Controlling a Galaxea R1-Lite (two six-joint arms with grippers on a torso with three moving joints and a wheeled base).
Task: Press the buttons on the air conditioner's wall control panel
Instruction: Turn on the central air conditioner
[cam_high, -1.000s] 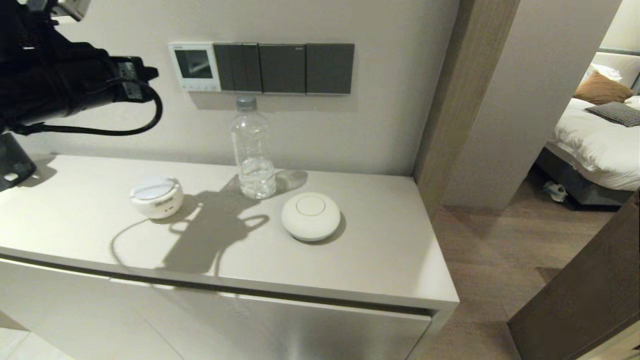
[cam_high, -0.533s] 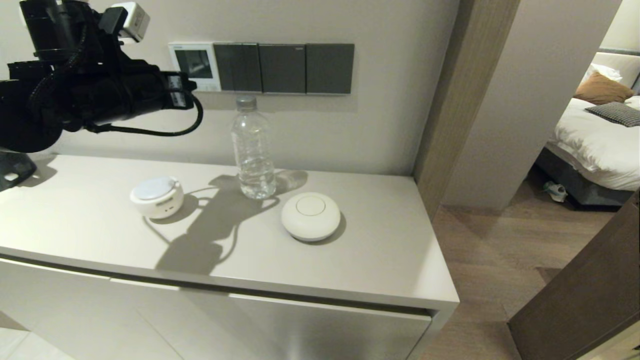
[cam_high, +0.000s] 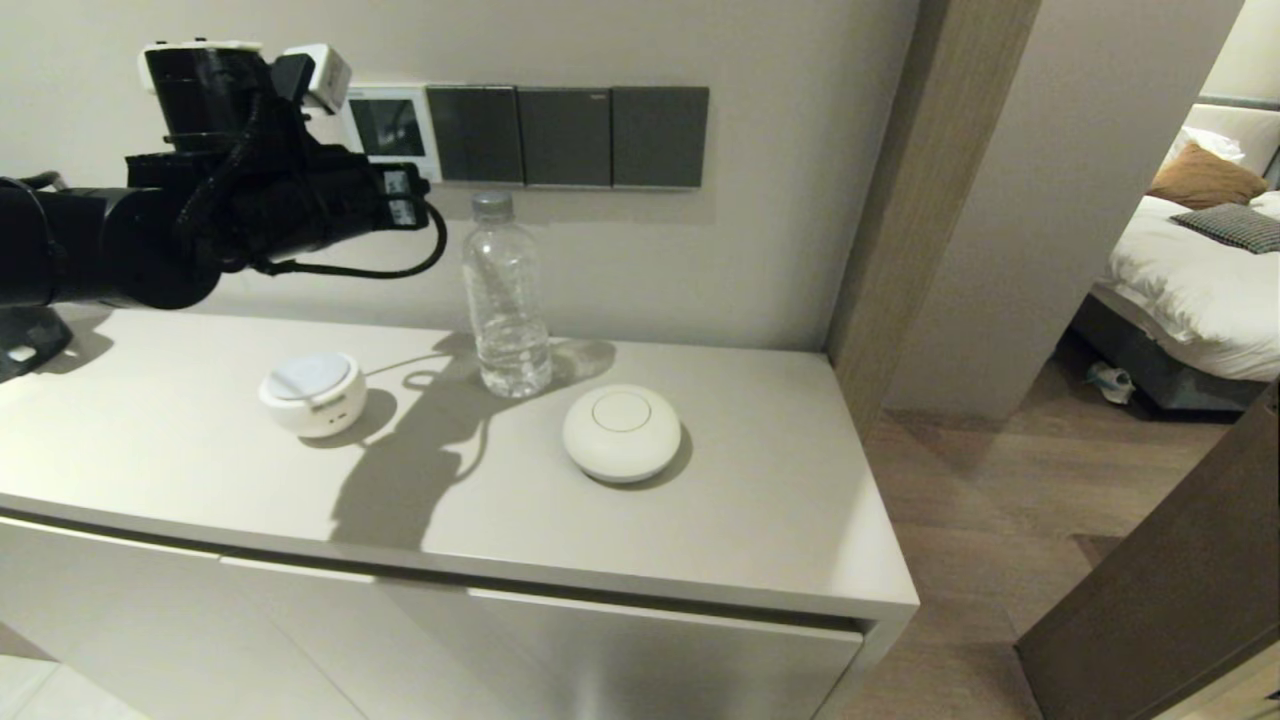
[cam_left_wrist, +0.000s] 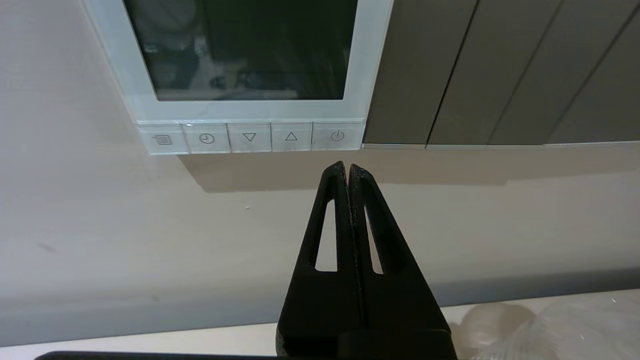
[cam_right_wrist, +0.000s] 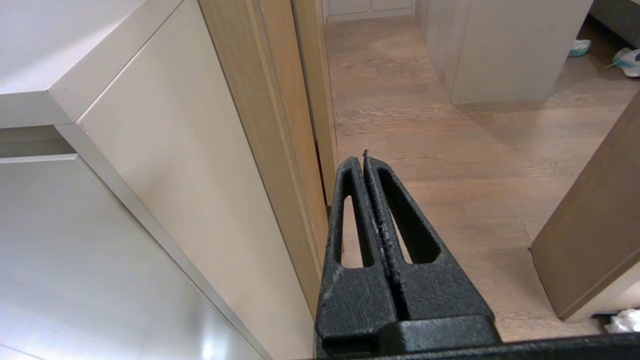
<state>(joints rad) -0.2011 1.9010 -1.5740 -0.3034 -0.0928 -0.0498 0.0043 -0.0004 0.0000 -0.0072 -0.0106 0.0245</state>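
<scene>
The air conditioner's wall control panel (cam_high: 392, 122) is a small white-framed square with a dark screen, and it fills the top of the left wrist view (cam_left_wrist: 240, 50). The buttons (cam_left_wrist: 250, 137) are a row of pale keys under the screen; in the head view my arm hides most of them. My left gripper (cam_left_wrist: 346, 167) is shut and empty, its tips just below the power key at the row's right end (cam_left_wrist: 337, 136). It also shows in the head view (cam_high: 412, 196). My right gripper (cam_right_wrist: 361, 159) is shut and empty, parked low beside the cabinet's side.
Three dark grey switch plates (cam_high: 567, 137) adjoin the panel on its right. A clear plastic bottle (cam_high: 506, 300) stands on the cabinet top (cam_high: 780, 520) just below them. A small white round device (cam_high: 312, 392) and a white dome (cam_high: 621, 432) also sit there.
My left arm has swung right and toward the wall, from the far left up to the panel's lower edge. Its shadow on the cabinet top shifted with it.
</scene>
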